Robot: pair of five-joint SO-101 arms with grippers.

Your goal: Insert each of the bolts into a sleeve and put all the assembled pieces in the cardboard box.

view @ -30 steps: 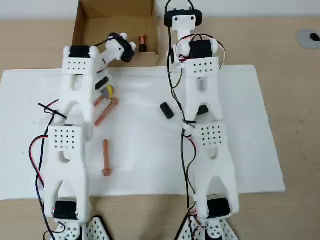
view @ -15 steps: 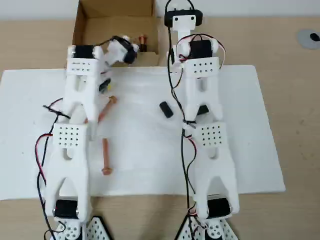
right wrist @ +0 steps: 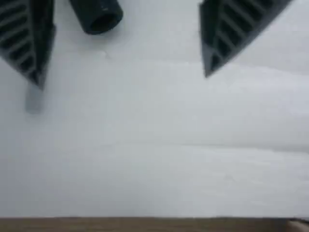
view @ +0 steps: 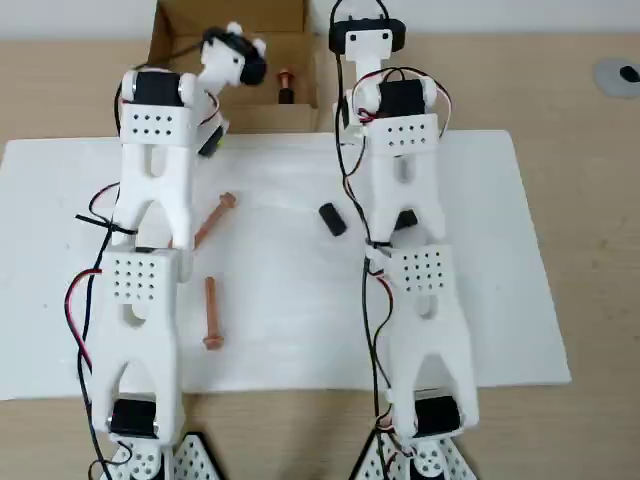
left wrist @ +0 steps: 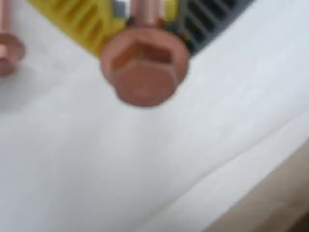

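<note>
My left gripper (left wrist: 145, 19) is shut on a copper bolt (left wrist: 145, 65), its hexagonal head hanging above the white mat between a yellow and a black finger. In the high view that gripper (view: 213, 143) sits near the mat's far edge, just before the cardboard box (view: 165, 50). Two more bolts (view: 213, 220) (view: 211, 313) lie on the mat beside the left arm. A black sleeve (view: 333, 219) lies left of the right arm. My right gripper (right wrist: 120, 77) is open just above the mat, with a sleeve (right wrist: 96, 14) in view between its fingers.
A bolt in a dark sleeve (view: 285, 85) lies inside the box at its right side. The white mat (view: 500, 300) covers the middle of the wooden table. Cables run along both arms. A grey disc (view: 620, 75) sits at the far right.
The left arm has swung away from the loose bolts toward the box with one bolt in its gripper. The right arm has not moved.
</note>
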